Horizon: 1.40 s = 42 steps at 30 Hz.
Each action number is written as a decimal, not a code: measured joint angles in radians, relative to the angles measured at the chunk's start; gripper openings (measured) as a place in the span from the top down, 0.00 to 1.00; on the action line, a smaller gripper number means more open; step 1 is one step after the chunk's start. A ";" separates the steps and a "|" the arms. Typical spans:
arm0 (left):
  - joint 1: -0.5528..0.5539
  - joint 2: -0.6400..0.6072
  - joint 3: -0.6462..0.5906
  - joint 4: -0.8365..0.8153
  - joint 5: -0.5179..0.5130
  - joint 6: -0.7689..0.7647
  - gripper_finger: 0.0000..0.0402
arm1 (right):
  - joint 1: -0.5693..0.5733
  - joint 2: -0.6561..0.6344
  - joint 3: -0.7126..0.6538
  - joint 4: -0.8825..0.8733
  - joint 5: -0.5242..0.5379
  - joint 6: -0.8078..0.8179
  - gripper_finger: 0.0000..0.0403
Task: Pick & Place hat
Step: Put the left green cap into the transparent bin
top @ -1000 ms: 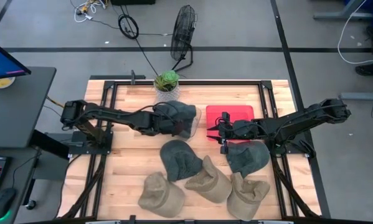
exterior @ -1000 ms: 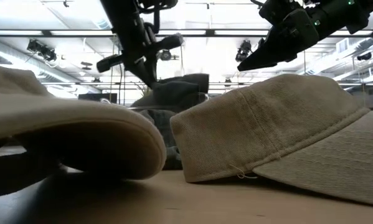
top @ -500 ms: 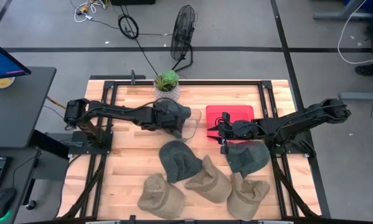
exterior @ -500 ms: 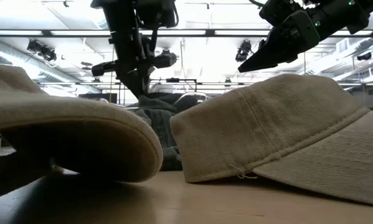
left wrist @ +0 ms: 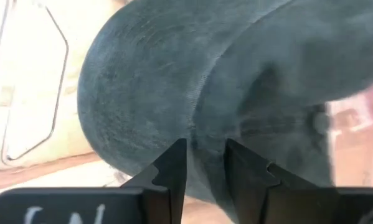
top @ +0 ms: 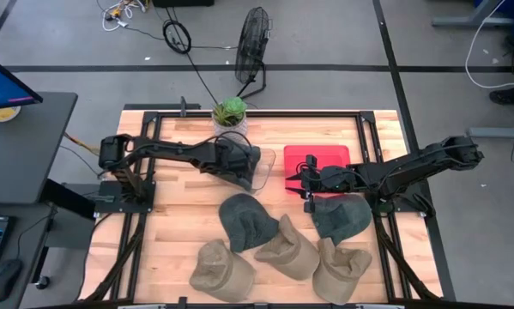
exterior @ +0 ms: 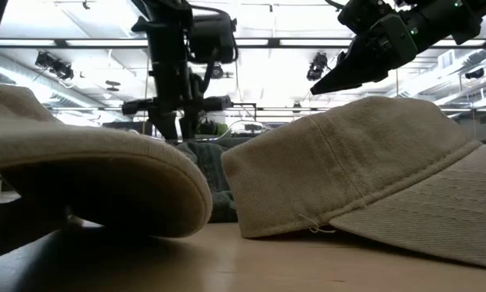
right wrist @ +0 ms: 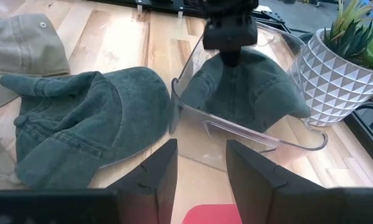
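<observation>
A dark green hat [top: 251, 159] sits in a clear plastic container [top: 269, 172] at the table's middle; it also shows in the right wrist view [right wrist: 254, 87]. My left gripper [left wrist: 205, 158] stands over the hat and is partly open. My right gripper [top: 293, 182] is open and empty. It hovers by the near left corner of a red tray [top: 318, 158], just beyond another green hat [top: 341, 215]. My left gripper's two fingers have parted at the hat's crown [left wrist: 202, 134], no longer pinching it. The fingers [right wrist: 230, 53] come from above and point down. The hat spreads out below them, its lower edge resting inside the clear container [right wrist: 254, 134].
A third green hat [top: 246, 221] and three tan hats [top: 222, 268], [top: 288, 249], [top: 341, 268] lie along the near half of the table. A potted plant [top: 230, 116] stands just behind the clear container. A fan stands on the floor beyond the table.
My left gripper has gone down and slightly toward the table's left edge, carrying the green hat. The hat hung clear above the container and has sunk into it. My right gripper has kept still.
</observation>
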 joint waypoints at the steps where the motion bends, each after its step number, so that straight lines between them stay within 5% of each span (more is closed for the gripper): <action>1: -0.002 -0.015 0.000 0.002 0.004 0.014 0.73 | 0.000 0.000 0.000 -0.003 0.000 0.001 0.65; 9: -0.066 -0.152 0.000 -0.018 -0.030 0.173 0.74 | 0.000 0.000 0.000 0.003 -0.003 0.004 0.65; 17: -0.189 -0.203 0.000 0.012 0.020 0.432 0.74 | 0.001 0.000 0.000 0.021 -0.114 0.036 0.58; 29: -0.370 -0.118 0.002 0.273 0.045 0.503 0.74 | 0.033 0.000 0.000 -0.004 -0.133 0.107 0.49; 42: -0.458 0.039 0.000 0.325 0.057 0.370 0.74 | 0.050 0.000 0.000 -0.029 -0.129 0.109 0.48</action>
